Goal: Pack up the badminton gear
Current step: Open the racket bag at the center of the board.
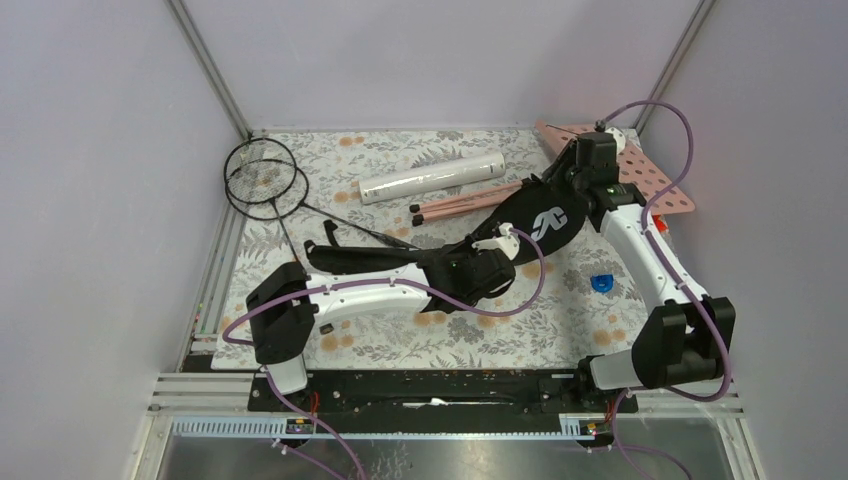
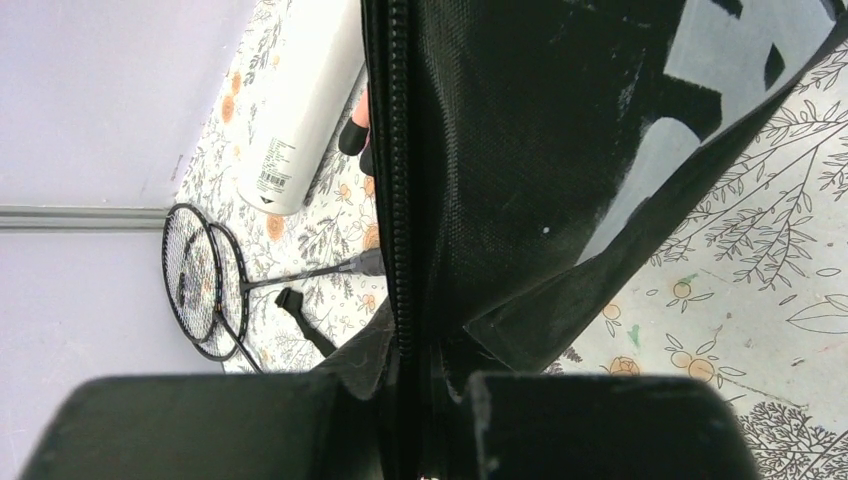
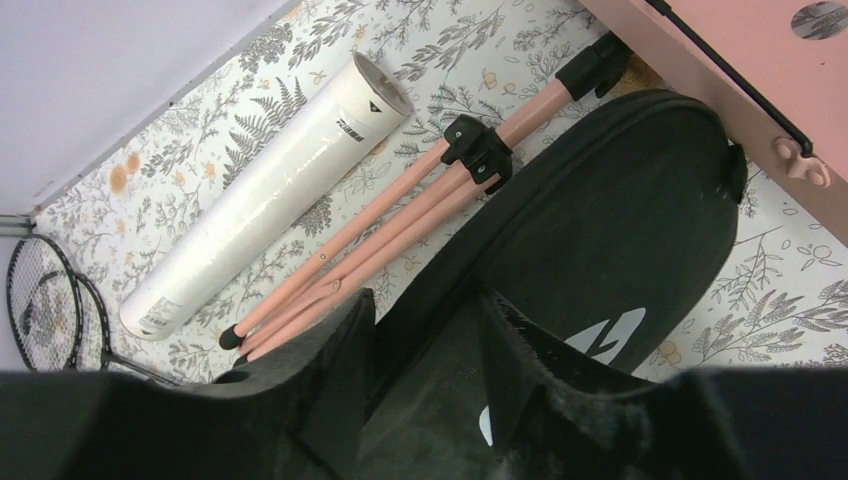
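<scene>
The black racket-shaped bag [image 1: 545, 215] is held up slantwise above mid-table, its strap [image 1: 340, 258] trailing left. My left gripper [image 1: 478, 268] is shut on the bag's middle; in the left wrist view the zipper [image 2: 400, 200] runs down between my fingers [image 2: 430, 385]. My right gripper [image 1: 572, 178] is closing on the bag's wide end, with fabric between the fingers [image 3: 425, 335]. Two thin black rackets [image 1: 262, 175] lie stacked at the far left. The long white tube [image 1: 432, 177] lies behind the bag. No shuttlecocks show.
The pink perforated music stand [image 1: 655, 180] lies at the far right, its folded pink legs [image 1: 460, 205] between tube and bag. A small blue block [image 1: 600, 283] sits right of the bag. Walls close in on three sides.
</scene>
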Controlling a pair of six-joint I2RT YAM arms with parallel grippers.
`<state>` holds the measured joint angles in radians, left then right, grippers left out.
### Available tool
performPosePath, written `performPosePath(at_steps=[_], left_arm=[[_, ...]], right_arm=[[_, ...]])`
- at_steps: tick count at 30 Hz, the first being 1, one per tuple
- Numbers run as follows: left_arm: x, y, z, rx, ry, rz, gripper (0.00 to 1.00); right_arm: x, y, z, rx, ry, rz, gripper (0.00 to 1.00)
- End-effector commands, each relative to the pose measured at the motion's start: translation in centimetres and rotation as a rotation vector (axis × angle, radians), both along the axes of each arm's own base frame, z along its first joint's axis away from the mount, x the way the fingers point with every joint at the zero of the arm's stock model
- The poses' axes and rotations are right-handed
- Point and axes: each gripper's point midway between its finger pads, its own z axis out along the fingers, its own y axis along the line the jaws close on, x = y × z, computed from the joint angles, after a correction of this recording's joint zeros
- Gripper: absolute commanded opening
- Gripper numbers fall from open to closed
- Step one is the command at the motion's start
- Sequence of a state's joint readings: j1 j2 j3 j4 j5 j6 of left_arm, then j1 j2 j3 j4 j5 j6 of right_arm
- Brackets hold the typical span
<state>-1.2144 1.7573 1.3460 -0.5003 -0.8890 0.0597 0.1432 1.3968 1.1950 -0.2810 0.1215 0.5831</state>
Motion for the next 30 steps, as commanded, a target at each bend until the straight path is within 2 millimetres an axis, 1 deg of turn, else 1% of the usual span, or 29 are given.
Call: performPosePath(at_steps=[1,2,4,6,7,10,11,12,13,14,16,17,19,20,22,25,26,28,30], left_arm=[[0.6,-0.9,3.3,-0.108,-0.082,0.028,0.00],[0.6,-0.9,3.3,-0.105,-0.081,0.028,0.00],[0.5,-1.0,3.0,-0.103,-0.076,0.024,0.00],[0.3,-1.1,2.7,-0.112,-0.056,0.011,0.00],[0.1,-1.3,2.6,-0.124,-0.042,0.001,0.04],[-1.0,-1.5,2.3,-0.195,0.024,-0.044,0.25],[-1.6,-1.8,2.2,-0.226,0.053,-0.074,0.35],[-2.2,-2.0,2.6,-0.268,0.078,-0.110,0.67],[-2.9,-2.3,3.2,-0.312,0.098,-0.147,0.95],[-3.5,-2.4,3.9,-0.356,0.111,-0.178,0.98],[-4.4,-2.3,6.1,-0.447,0.111,-0.238,0.99],[-4.8,-2.0,7.4,-0.495,0.102,-0.265,0.99],[-5.8,-1.7,9.9,-0.601,0.087,-0.334,0.99],[-6.3,-1.1,11.5,-0.672,0.074,-0.372,0.99],[-6.8,0.0,13.6,-0.787,0.063,-0.420,0.99],[-7.9,1.3,15.4,-0.953,0.095,-0.496,0.99],[-8.4,1.4,15.9,-0.992,0.105,-0.538,0.99],[-8.9,1.6,16.3,-1.045,0.091,-0.579,0.99],[-9.1,1.7,16.5,-1.059,0.085,-0.598,0.99]], right_arm=[[0.4,0.2,-0.3,0.012,-0.008,-0.010,0.42],[0.4,0.3,-0.3,0.018,-0.012,-0.006,0.36],[0.5,0.5,-0.2,0.025,-0.025,0.002,0.21],[0.6,0.8,0.4,0.027,-0.060,0.025,0.00],[0.6,0.9,0.9,0.031,-0.086,0.038,0.00],[0.6,1.6,3.1,0.010,-0.205,0.113,0.00],[0.7,1.9,4.2,0.006,-0.264,0.145,0.00],[0.5,2.5,5.0,0.005,-0.309,0.191,0.00],[0.3,3.1,5.9,-0.001,-0.350,0.235,0.00],[0.2,3.6,6.8,-0.004,-0.380,0.276,0.00],[-0.4,4.9,8.4,-0.001,-0.430,0.371,0.00],[-0.8,6.0,9.7,0.012,-0.472,0.437,0.00],[-1.7,7.4,11.8,0.038,-0.551,0.527,0.00],[-2.1,7.9,12.8,0.047,-0.586,0.563,0.00],[-3.0,8.5,14.8,0.058,-0.649,0.616,0.00],[-4.8,9.0,17.9,0.062,-0.764,0.669,0.00],[-5.8,9.1,19.4,0.058,-0.821,0.693,0.00],[-7.5,9.8,21.9,0.072,-0.924,0.754,0.00],[-9.0,10.4,24.2,0.107,-0.989,0.803,0.00]])
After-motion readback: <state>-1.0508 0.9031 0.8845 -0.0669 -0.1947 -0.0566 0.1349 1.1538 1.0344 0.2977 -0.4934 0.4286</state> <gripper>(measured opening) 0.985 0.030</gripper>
